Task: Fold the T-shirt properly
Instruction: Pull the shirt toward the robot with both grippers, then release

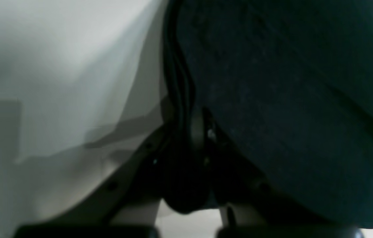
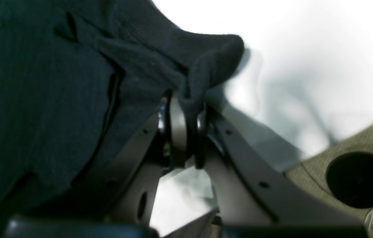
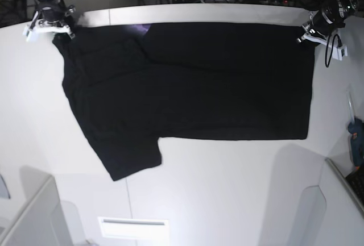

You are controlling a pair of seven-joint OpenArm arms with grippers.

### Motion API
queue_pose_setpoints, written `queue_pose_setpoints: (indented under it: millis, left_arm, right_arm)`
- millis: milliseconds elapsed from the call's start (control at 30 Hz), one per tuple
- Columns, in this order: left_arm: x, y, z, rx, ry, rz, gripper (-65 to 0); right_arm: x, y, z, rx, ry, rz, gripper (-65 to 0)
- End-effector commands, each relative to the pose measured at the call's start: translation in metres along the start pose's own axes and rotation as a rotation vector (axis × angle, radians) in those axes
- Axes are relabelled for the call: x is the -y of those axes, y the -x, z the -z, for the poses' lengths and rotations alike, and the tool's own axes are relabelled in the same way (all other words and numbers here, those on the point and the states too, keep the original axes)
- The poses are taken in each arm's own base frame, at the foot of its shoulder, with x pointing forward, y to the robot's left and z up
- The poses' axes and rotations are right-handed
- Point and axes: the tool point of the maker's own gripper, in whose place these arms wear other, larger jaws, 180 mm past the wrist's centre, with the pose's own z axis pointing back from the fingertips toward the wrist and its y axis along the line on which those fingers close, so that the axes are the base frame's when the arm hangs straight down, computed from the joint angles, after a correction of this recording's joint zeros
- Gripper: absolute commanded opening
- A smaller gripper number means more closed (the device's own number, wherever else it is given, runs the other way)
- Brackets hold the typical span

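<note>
**Shirt pinched at both far corners, no fold yet**

Right gripper: jaws closed on a bunched black corner of the T-shirt.
Left gripper: dim wrist view; cloth appears clamped between the jaws.
T-shirt: spread across the white table, far edge at the table's rear rim, one sleeve trailing toward the near side. A purple sliver shows at the far edge.
Step, as judged: before the first lengthwise fold, far edge gripped.
Next move calls for: both grippers opening and letting go of the far corners.
Room: bare table on the near side; a blue tool lies near the table's edge, clear of the cloth.
</note>
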Motion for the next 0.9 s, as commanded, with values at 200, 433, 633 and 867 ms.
queue_pose_setpoints:
  millis: [200, 433, 633, 867]
  left_arm:
    - [-0.013, 0.008, -0.011, -0.011, -0.032, 0.014, -65.0]
    - [-0.019, 0.017, -0.016, -0.032, -0.047, 0.012, -65.0]
    - [-0.024, 0.025, -0.019, -0.051, -0.059, 0.009, -65.0]
    - [-0.022, 0.027, -0.023, -0.052, -0.06, 0.02, -65.0]
  right_arm:
    - [0.009, -0.004, -0.018, 0.032, 0.026, -0.01, -65.0]
    - [0.017, 0.002, -0.023, 0.016, 0.045, -0.013, -65.0]
    - [0.02, 0.005, -0.025, 0.008, 0.052, -0.014, -65.0]
    - [0.019, 0.006, -0.025, 0.003, 0.05, -0.016, -65.0]
